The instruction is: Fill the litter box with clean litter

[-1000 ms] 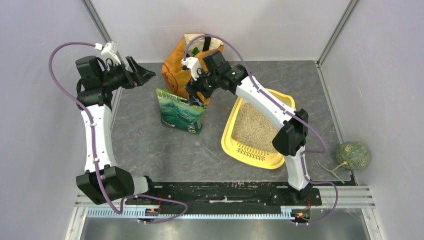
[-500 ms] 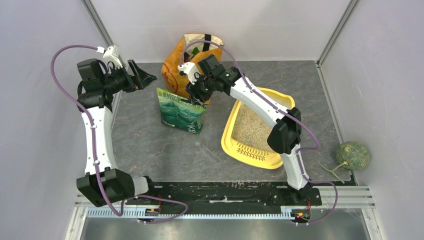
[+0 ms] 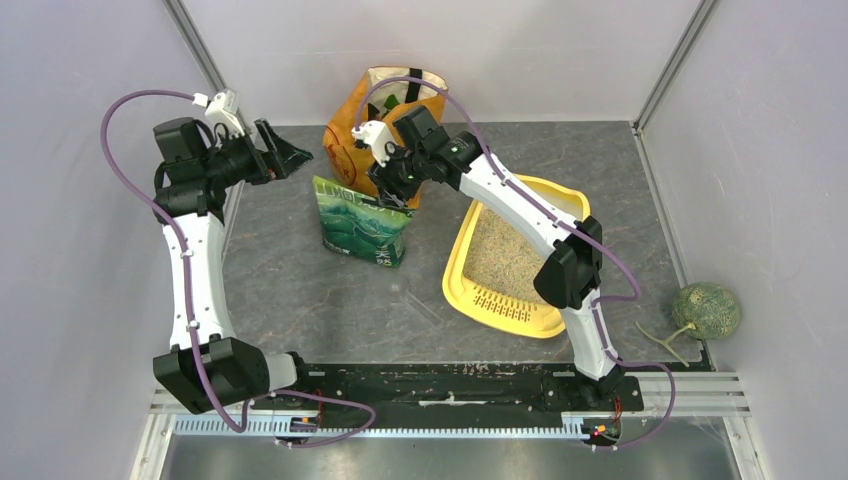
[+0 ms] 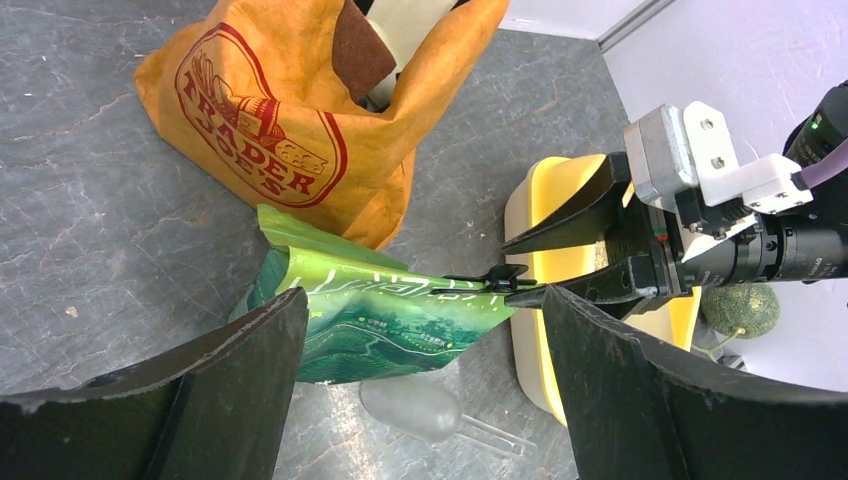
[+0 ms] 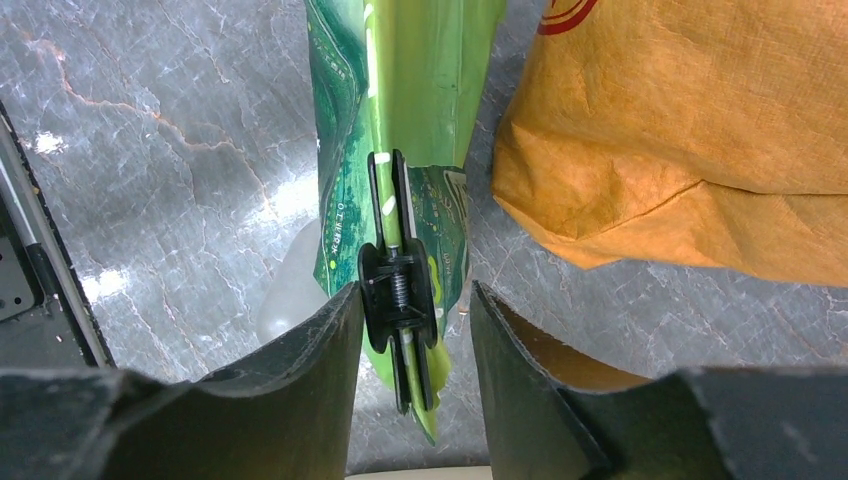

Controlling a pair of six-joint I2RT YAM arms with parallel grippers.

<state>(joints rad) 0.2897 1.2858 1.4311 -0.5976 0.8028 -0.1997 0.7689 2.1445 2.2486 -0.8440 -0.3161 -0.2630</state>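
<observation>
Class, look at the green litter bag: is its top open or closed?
Closed. A black clip pinches the green bag shut along its top edge.

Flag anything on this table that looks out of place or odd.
A green melon with its stem lies at the right edge of the table, unrelated to litter work. The litter box sits askew, diagonal to the table. The green litter bag is clipped shut with a black clip.
</observation>
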